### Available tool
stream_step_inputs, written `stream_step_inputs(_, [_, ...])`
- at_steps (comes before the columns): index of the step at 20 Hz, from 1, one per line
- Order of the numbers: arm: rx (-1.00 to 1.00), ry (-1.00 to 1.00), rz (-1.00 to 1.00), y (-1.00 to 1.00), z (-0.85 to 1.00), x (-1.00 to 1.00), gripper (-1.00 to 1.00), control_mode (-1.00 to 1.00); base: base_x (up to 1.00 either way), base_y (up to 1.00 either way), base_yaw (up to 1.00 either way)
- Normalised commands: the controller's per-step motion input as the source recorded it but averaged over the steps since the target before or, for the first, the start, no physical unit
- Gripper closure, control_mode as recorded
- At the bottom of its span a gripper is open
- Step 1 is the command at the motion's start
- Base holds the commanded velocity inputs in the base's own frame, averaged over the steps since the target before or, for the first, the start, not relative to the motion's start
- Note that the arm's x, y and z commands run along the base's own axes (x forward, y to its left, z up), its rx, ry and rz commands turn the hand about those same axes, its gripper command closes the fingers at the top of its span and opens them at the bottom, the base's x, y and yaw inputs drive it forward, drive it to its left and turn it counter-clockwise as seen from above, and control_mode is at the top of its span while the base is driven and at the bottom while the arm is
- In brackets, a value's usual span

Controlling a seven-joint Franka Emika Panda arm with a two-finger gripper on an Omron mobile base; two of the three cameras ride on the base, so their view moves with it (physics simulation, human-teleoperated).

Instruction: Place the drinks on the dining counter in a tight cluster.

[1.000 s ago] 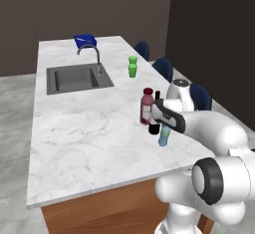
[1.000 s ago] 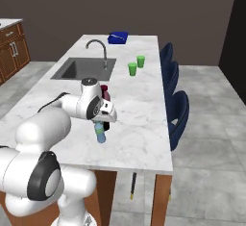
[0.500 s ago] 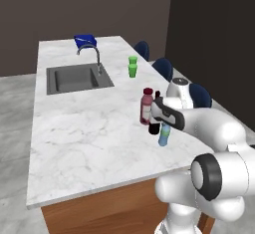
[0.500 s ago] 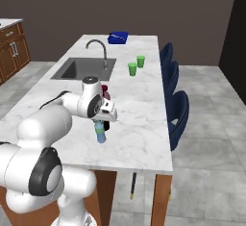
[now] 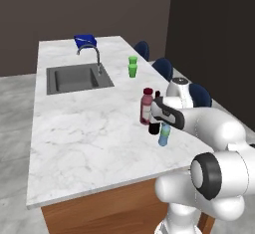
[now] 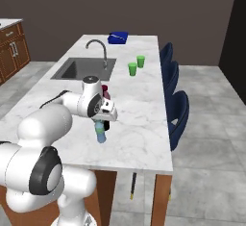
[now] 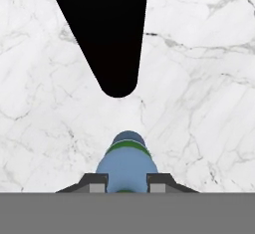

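No shift; tool (image 7: 127,182) gripping water btl (image 7: 127,163).

The left base view looks from behind the arm, on its left, forward and down along the desk (image 5: 84,128) toward the far end with the sink (image 5: 77,78) and the tap (image 5: 92,54); the stools (image 5: 162,68) line the right edge. The right base view looks from behind on the right over the same desk (image 6: 139,119), with the sink (image 6: 81,69) toward its left edge and the stools (image 6: 175,109) along the right edge. Both share the whole top and the arm. The hand view sits close above the marble, looking along the pincer (image 7: 127,182) at the blue bottle (image 7: 127,163) and a black bottle (image 7: 107,29) beyond.
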Motion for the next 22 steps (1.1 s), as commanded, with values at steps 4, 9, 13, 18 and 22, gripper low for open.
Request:
stream_step_inputs(4, [0.00, 0.00, 0.00, 0.00, 0.00, 0.00, -1.00, -1.00, 0.00, 0.00, 0.00])
stream_step_inputs(9, [0.00, 0.00, 0.00, 0.00, 0.00, 0.00, -1.00, -1.00, 0.00, 0.00, 0.00])
stream_step_inputs(13, [0.00, 0.00, 0.00, 0.00, 0.00, 0.00, -1.00, -1.00, 0.00, 0.00, 0.00])
stream_step_inputs(18, [0.00, 0.00, 0.00, 0.00, 0.00, -0.02, -1.00, -1.00, 0.00, 0.00, 0.00])
stream_step_inputs(22, [0.00, -0.01, 0.00, 0.00, 0.00, -0.50, -1.00, -1.00, 0.00, 0.00, 0.00])
